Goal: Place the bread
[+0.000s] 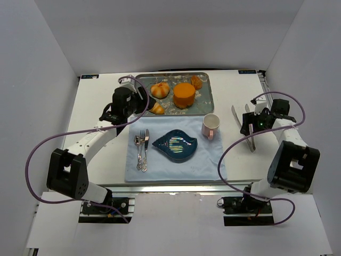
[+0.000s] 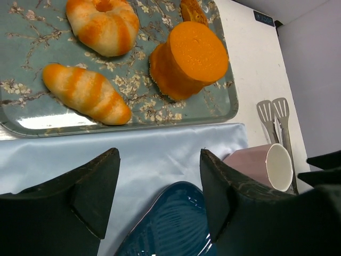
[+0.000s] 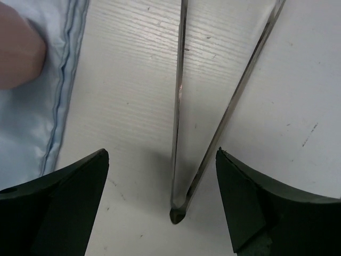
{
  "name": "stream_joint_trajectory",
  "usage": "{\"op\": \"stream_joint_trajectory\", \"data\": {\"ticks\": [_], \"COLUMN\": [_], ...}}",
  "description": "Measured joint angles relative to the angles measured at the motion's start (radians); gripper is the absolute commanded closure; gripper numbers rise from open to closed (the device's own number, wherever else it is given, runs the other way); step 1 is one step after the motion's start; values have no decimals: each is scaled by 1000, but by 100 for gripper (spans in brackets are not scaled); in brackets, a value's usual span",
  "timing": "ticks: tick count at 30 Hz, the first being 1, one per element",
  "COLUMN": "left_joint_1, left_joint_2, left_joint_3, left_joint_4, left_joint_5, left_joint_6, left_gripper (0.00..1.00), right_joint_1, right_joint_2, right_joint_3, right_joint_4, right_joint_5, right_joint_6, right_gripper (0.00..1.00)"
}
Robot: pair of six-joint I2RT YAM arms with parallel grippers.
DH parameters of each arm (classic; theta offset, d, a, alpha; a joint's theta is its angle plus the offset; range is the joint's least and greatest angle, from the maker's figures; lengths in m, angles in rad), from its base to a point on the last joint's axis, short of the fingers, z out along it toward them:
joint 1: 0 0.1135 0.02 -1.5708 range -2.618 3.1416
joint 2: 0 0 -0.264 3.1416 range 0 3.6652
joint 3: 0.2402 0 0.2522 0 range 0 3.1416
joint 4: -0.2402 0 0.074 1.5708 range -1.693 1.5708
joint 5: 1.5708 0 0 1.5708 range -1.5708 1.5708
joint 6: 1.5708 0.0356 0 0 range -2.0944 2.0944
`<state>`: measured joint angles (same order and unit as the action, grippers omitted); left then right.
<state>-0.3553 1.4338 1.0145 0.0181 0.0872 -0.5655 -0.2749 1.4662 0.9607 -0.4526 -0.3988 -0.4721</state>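
**Both claws wide and empty; bread on the tray**

The overhead camera gives me the whole layout. The flowered tray point(image 1: 206, 101) sits at the middle of the worktop's point(image 1: 234, 90) far edge. A pale blue cloth point(image 1: 176, 172) runs from it to the near edge, carrying a fork and spoon point(image 1: 141, 152), a dark blue plate point(image 1: 176, 145) and a pink mug point(image 1: 211, 126). I can't judge the jaws from up there, but the wrist cameras settle it.

On the left wrist view, the left claw point(image 2: 160, 154) is spread wide with nothing between its fingers. It hangs above the tray's left part. On the right wrist view, the right claw point(image 3: 162, 154) is just as wide, near the worktop's right edge. The joined end of a pair of steel tongs point(image 3: 178, 106) lies between its fingers, apart from both.

The bread point(image 2: 103, 24) lies in the tray's far left part. It is a round bun with golden-orange lobes split by cream seams and a dimple at the centre. Toward the near edge from it lies a long striped roll point(image 2: 85, 93). Toward the right edge an orange cake point(image 2: 189, 66) stands upright, a cylinder.

The worktop is white with a few small marks. Plain white walls point(image 1: 53, 53) close it in on three sides.
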Motion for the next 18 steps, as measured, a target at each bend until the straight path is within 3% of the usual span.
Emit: {"op": "stream_joint_trajectory", "data": {"ticks": [18], "left_joint_1": [1], "left_joint_2": [-25], "left_joint_3": [-27], "left_joint_4": [8], "left_joint_5": [-2], "left_joint_6": [-8], "left_gripper": [28], "right_joint_1": [112], "right_joint_2": [187], "right_joint_3": [-6], "right_joint_4": [200], "right_joint_5": [254], "right_joint_6": [119], "right_gripper": [15]}}
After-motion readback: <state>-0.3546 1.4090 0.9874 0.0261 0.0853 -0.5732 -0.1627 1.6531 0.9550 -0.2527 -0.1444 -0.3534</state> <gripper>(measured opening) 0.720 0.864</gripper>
